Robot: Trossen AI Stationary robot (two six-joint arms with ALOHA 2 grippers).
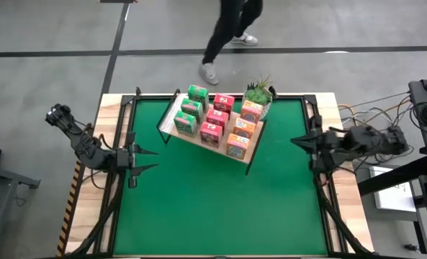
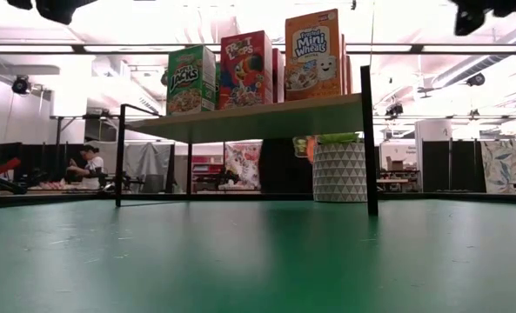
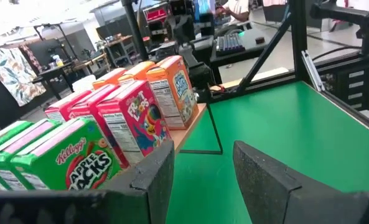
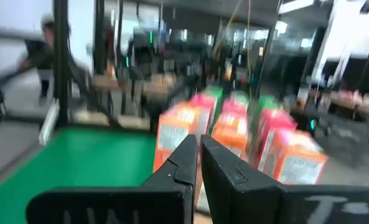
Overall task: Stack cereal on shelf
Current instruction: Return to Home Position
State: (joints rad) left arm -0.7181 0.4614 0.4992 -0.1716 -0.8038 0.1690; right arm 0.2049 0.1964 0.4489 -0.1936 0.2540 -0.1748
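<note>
My left gripper (image 1: 153, 159) hangs over the table's (image 1: 220, 208) left edge, fingers spread apart and holding nothing. My right gripper (image 1: 295, 139) sits over the right edge, fingers closed together, empty too. The cereal (image 1: 217, 121), nine boxes in green, red and orange rows, stands upright on the shelf (image 1: 167, 123) at the middle of the far edge, beside a potted plant (image 1: 258, 92).

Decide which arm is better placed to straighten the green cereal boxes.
Left. The green cereal boxes stand on the shelf end nearest the left gripper, which is open; the right gripper would have to reach across the pink-red boxes and orange boxes.
</note>
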